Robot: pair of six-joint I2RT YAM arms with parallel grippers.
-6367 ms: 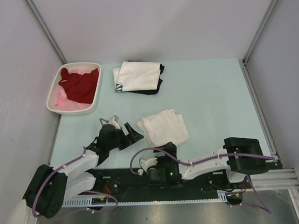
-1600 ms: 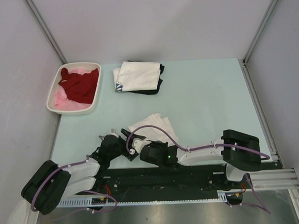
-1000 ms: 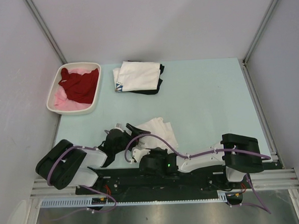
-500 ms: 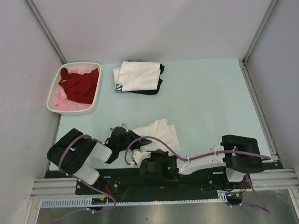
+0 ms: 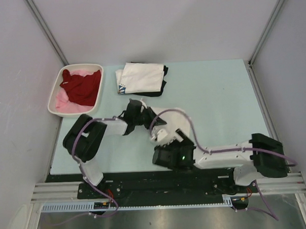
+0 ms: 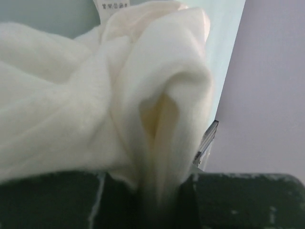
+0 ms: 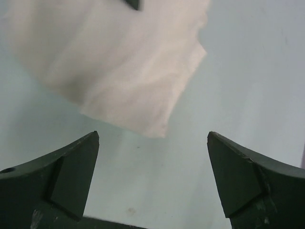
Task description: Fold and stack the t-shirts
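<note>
- left gripper (image 6: 159, 200) is clamped tight on a bunched fold of the cream t-shirt (image 6: 95, 95); in its wrist cam the cloth fills the left and middle of the frame and gets pinched right down between the dark fingers
- right gripper (image 7: 152, 176) is wide open with nothing in it, both fingers (image 7: 62, 176) spread to the sides over bare table (image 7: 248, 57), and the edge of that cream shirt (image 7: 119, 71) sits just ahead of them, not touching
- from overhead the left gripper (image 5: 141, 114) is out mid-table with the cream shirt (image 5: 175, 124) trailing off to its right, partly hidden under the right arm's wrist, and the right gripper (image 5: 166, 136) is right next to it
- vs a second ago: the left was gaping open near the front edge and has since closed on the shirt and carried it further out onto the table; the right was pinched shut then and only just let go
- the shirt itself has moved up the table with the left arm, looks more bunched than before
- folded stack (image 5: 141, 78) at the back hasn't budged, cream-white shirt on top of a black one
- white basin (image 5: 58, 90) back left is the same too, dark red shirt (image 5: 82, 86) lying over the pink one (image 5: 63, 102)
</note>
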